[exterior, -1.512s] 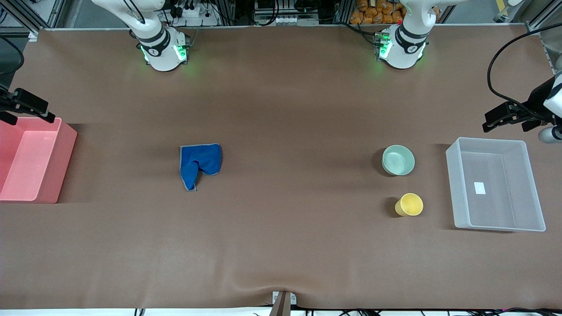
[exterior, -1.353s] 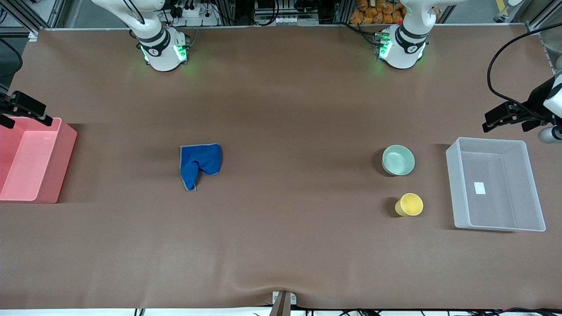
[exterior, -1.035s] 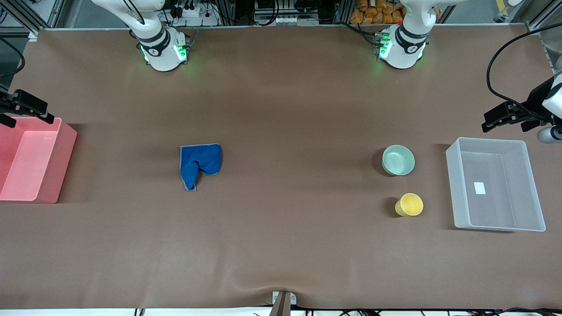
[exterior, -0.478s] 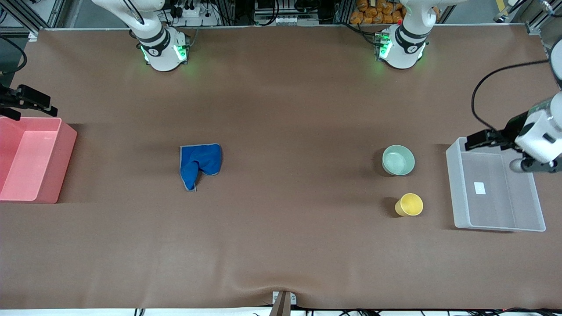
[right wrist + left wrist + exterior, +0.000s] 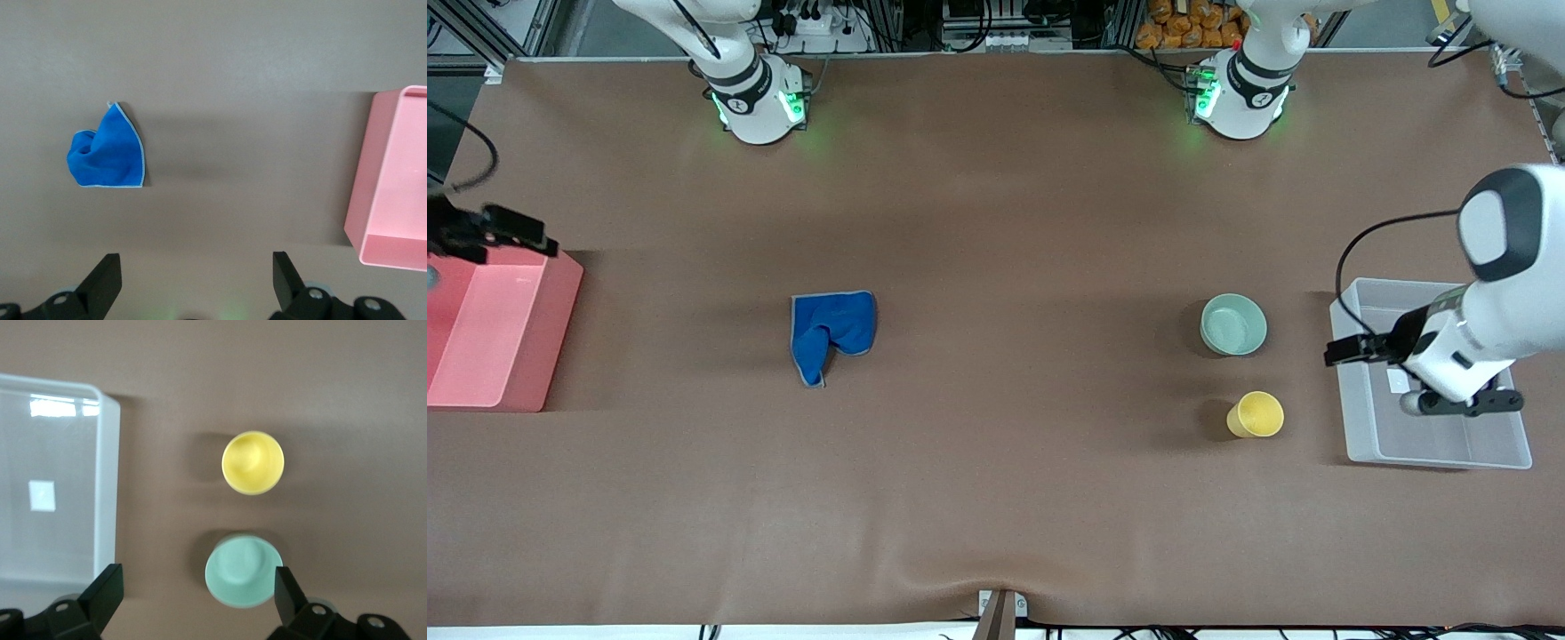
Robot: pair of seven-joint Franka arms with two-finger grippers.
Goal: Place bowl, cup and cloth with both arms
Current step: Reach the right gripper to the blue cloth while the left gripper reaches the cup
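Surface (image 5: pixel 996 498) of brown carries everything, with the two white arms based along its edge farthest from the front camera. Pink bin (image 5: pixel 489 329) sits at the right arm's end; the right claw (image 5: pixel 511 233) hangs over its edge, fingers spread wide and empty. Clear bin (image 5: pixel 1436 453) sits at the left arm's end; the left claw (image 5: pixel 1347 348) hangs over its rim toward the bowl, fingers likewise wide apart and holding nothing, as its wrist view shows. Cloth (image 5: pixel 829 332) lies crumpled well apart from the right claw, toward the middle. Bowl (image 5: pixel 1233 324) stands near the left claw; the cup (image 5: pixel 1256 415) looks upright, just beside the bowl and nearer the front camera.
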